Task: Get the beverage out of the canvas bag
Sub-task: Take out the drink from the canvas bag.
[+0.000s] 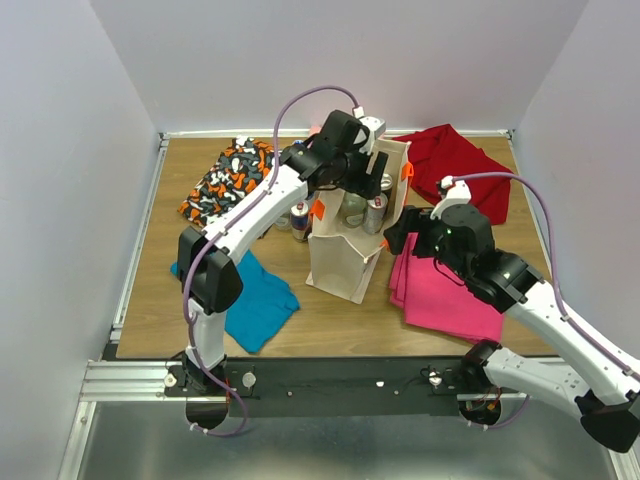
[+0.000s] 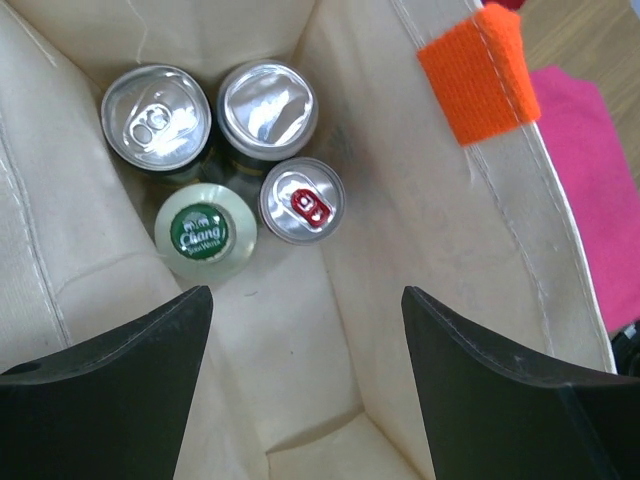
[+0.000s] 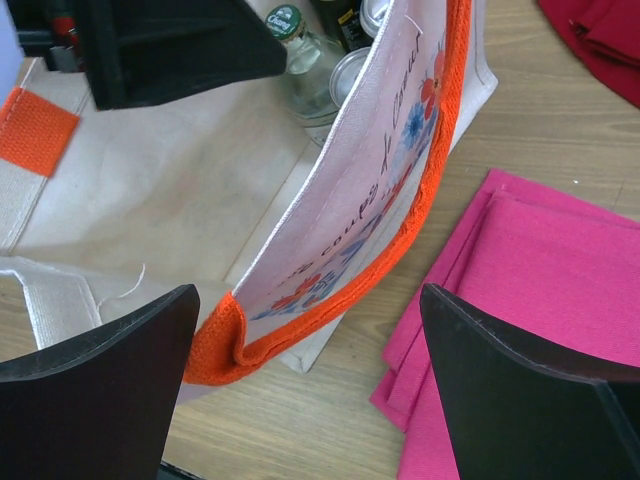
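The canvas bag (image 1: 345,262) stands upright on the worktop (image 1: 150,300) with four beverages (image 2: 265,110) crowded in one corner. The left end effector (image 2: 305,300) hangs spread above the opening. The right end effector (image 3: 310,297), also spread, sits at the orange rim (image 3: 400,230) (gripping nothing). Unbraced, the bag may tip or lift, and neighbouring cans could block the fingers.

- pink cloth (image 1: 440,290) folded flat on wooden table (image 1: 330,320), right of centre
- dark red cloth (image 1: 452,160) bunched, far right corner
- teal cloth (image 1: 260,305) near left
- orange-black-white patterned cloth (image 1: 225,180) far left
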You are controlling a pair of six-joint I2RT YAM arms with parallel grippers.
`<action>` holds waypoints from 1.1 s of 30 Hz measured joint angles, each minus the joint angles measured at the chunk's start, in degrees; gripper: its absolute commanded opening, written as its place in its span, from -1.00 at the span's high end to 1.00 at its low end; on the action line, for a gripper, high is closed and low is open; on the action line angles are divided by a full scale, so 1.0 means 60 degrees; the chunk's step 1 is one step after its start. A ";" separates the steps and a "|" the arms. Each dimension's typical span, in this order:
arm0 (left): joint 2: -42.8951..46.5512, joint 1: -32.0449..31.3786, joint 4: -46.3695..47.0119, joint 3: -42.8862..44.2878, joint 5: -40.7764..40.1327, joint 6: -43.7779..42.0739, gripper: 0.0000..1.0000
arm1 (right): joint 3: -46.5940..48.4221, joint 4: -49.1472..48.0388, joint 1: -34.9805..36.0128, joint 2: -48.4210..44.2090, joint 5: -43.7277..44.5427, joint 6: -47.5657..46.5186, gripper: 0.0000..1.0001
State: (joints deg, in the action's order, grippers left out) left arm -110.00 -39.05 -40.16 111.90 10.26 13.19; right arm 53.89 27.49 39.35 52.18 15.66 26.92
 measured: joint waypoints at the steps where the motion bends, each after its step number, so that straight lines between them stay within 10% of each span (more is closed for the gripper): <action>1: -0.0157 -0.0015 -0.0062 0.0204 -0.0168 0.0022 -0.68 | 0.0000 0.0004 0.0000 -0.0018 0.0011 -0.0007 -1.00; 33: -0.1767 -0.0310 -0.0481 0.1421 -0.2492 0.0656 -0.53 | 0.0004 0.0342 0.0000 -0.0969 0.0506 -0.0175 -1.00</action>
State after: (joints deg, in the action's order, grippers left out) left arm -120.60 -40.91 -43.05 120.42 -4.69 17.12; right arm 53.91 29.54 39.35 46.37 18.70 25.87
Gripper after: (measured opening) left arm 0.768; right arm 0.998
